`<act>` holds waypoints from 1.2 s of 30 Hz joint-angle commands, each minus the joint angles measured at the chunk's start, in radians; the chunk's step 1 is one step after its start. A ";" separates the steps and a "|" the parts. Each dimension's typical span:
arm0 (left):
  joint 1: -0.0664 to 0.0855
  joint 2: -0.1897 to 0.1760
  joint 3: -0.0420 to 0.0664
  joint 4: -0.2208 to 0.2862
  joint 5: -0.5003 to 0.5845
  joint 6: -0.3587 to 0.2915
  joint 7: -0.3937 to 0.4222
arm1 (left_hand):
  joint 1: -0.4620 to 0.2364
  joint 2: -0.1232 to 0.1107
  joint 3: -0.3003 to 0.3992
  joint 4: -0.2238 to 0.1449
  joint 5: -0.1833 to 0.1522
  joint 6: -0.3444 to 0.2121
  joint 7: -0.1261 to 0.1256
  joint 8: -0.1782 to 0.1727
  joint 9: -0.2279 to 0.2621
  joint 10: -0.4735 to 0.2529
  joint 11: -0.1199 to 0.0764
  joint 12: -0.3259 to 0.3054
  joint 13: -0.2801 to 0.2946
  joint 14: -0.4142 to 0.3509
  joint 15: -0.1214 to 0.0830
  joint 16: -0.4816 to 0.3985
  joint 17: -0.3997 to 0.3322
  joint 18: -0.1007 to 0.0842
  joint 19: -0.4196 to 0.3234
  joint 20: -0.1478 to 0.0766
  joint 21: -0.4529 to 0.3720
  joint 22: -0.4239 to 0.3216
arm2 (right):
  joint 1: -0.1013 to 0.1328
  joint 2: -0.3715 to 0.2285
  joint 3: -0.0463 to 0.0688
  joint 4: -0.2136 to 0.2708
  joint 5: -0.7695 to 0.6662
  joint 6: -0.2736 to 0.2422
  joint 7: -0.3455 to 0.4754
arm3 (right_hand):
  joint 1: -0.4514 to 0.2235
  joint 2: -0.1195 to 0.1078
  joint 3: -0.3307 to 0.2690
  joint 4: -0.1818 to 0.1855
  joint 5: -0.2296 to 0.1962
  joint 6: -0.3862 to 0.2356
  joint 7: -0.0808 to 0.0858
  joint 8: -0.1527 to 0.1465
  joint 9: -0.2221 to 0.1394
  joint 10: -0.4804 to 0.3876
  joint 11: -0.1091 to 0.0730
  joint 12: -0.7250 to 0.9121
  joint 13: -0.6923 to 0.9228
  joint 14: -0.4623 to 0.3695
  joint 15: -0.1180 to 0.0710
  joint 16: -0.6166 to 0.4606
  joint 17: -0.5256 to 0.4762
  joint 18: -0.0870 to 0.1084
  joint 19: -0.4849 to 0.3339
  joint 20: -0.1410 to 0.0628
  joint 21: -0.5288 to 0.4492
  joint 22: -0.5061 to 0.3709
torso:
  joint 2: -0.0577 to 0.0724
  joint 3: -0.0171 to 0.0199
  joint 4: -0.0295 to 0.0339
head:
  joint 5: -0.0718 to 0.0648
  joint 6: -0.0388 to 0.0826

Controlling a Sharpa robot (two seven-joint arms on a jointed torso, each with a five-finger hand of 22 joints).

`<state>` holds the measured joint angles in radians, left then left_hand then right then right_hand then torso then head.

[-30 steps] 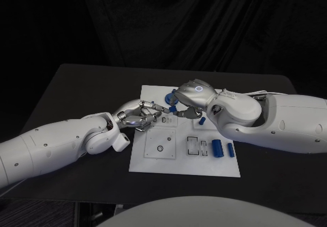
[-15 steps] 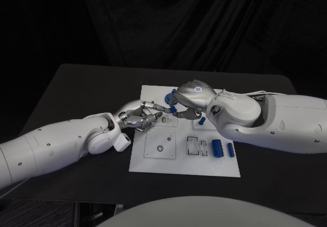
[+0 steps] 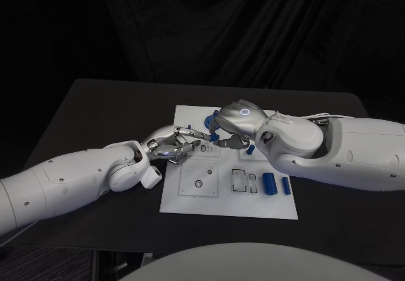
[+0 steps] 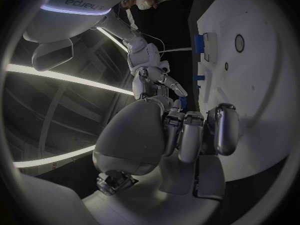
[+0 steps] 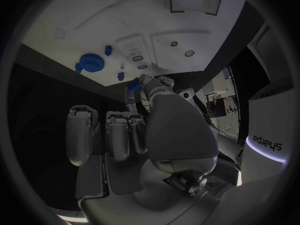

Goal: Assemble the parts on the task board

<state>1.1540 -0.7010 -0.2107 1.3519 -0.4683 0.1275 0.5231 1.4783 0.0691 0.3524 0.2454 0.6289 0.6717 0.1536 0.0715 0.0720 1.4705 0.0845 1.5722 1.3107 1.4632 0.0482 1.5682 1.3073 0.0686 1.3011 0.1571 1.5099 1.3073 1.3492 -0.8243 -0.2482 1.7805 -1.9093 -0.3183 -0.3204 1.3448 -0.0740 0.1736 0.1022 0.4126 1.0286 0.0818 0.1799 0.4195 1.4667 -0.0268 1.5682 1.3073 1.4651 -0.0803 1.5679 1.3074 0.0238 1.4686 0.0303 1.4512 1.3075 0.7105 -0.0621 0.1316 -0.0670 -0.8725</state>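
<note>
On the black table [image 3: 101,105], seen from the head camera, the white task board [image 3: 232,205] lies in the middle, with two blue cylindrical parts [image 3: 269,183] lying side by side near its right edge, beside shallow rectangular recesses [image 3: 239,180]. The left hand [image 3: 171,146] and the right hand [image 3: 227,133] meet over the board's far half; a small blue part [image 3: 214,135] sits between their fingertips, though which hand pinches it I cannot tell.

From the left wrist, the left hand's fingers [image 4: 190,132] are curled inward over the board, the right hand reaching toward them.

From the right wrist, the right hand's fingers [image 5: 115,132] hang curled, and a round blue part [image 5: 90,63] stands on the board. Lettering on the white arm [image 5: 265,140] appears upside down and reads "sharpa".
</note>
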 commanded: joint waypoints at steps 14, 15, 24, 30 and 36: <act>-0.005 0.001 0.000 -0.003 0.002 0.006 -0.012 | -0.002 0.000 0.008 -0.001 -0.004 -0.007 0.005 -0.005 -0.002 0.100 -0.004 -0.001 0.260 0.108 -0.006 0.003 0.263 -0.010 -0.010 -0.003 -0.006 0.068 | -0.002 0.000 0.001 0.015 -0.005 -0.011 0.025 | 0.004 0.007 0.008 -0.001 0.006 0.029 -0.027 0.005 0.115 0.104 0.006 0.003 0.264 0.106 0.001 0.003 0.263 0.006 0.044 -0.001 -0.002 0.224 | 0.000 0.0000 0.0006 | 0.006 0.000; -0.005 0.001 0.000 -0.003 0.002 0.007 -0.013 | -0.002 0.000 0.008 -0.001 -0.004 -0.010 0.006 -0.005 -0.002 0.100 -0.004 -0.001 0.260 0.108 -0.006 0.003 0.263 -0.010 -0.010 -0.003 -0.006 0.068 | -0.002 0.000 0.001 0.015 -0.005 -0.014 0.025 | 0.004 0.007 0.008 -0.001 0.006 0.029 -0.027 0.005 0.115 0.104 0.006 0.003 0.264 0.106 0.001 0.003 0.263 0.006 0.044 -0.001 -0.002 0.224 | 0.000 0.0000 0.0004 | 0.006 0.000; -0.007 0.001 0.000 -0.003 0.002 0.008 -0.015 | -0.004 0.000 0.009 -0.001 -0.004 -0.002 0.017 -0.002 0.000 0.100 0.003 -0.001 0.260 0.108 -0.002 0.003 0.263 -0.010 -0.010 -0.001 -0.007 0.069 | -0.002 0.005 0.001 0.013 -0.005 -0.020 0.025 | 0.008 0.006 0.011 -0.004 0.008 0.030 -0.026 0.005 0.117 0.104 0.009 0.003 0.264 0.106 0.003 0.003 0.263 0.007 0.042 0.001 -0.006 0.223 | -0.001 0.0006 0.0006 | 0.006 0.000; -0.007 0.002 0.000 -0.003 0.002 0.008 -0.014 | -0.004 0.000 0.009 -0.002 -0.004 0.001 0.018 -0.001 0.000 0.100 0.004 -0.001 0.260 0.108 -0.002 0.003 0.263 -0.010 -0.011 -0.001 -0.007 0.069 | -0.001 0.008 0.001 0.010 -0.005 -0.020 0.025 | 0.010 0.007 0.013 -0.005 0.008 0.031 -0.025 0.006 0.120 0.104 0.012 0.003 0.264 0.106 0.005 0.003 0.263 0.007 0.041 0.003 -0.008 0.222 | -0.001 0.0009 0.0006 | 0.007 0.000; -0.008 0.004 0.000 -0.004 0.002 0.006 -0.012 | -0.004 -0.001 0.010 -0.002 -0.004 -0.006 0.020 -0.002 0.000 0.100 0.006 -0.001 0.260 0.108 0.000 0.003 0.263 -0.009 -0.017 0.000 -0.009 0.065 | -0.001 0.012 0.001 0.009 -0.005 -0.019 0.026 | 0.010 0.007 0.013 -0.005 0.008 0.032 -0.024 0.006 0.121 0.104 0.013 0.003 0.264 0.106 0.006 0.003 0.263 0.007 0.041 0.004 -0.009 0.222 | -0.001 0.0000 0.0006 | 0.007 0.000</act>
<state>1.1485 -0.7009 -0.2112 1.3463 -0.4684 0.1280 0.5062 1.4783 0.0691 0.3552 0.2427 0.6289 0.6667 0.1700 0.0735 0.0719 1.4686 0.0864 1.5724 1.3100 1.4633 0.0483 1.5682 1.3079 0.0687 1.2896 0.1574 1.5060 1.3079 1.3490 -0.8148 -0.2479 1.7857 -1.9092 -0.3208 -0.3066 1.3467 -0.0725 0.1811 0.0980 0.4176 1.0283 0.0812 0.1806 0.4195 1.4666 -0.0192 1.5682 1.3080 1.4651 -0.0803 1.5679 1.3074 0.0238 1.4686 0.0303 1.4442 1.3073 0.7092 -0.0616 0.1321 -0.0598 -0.8725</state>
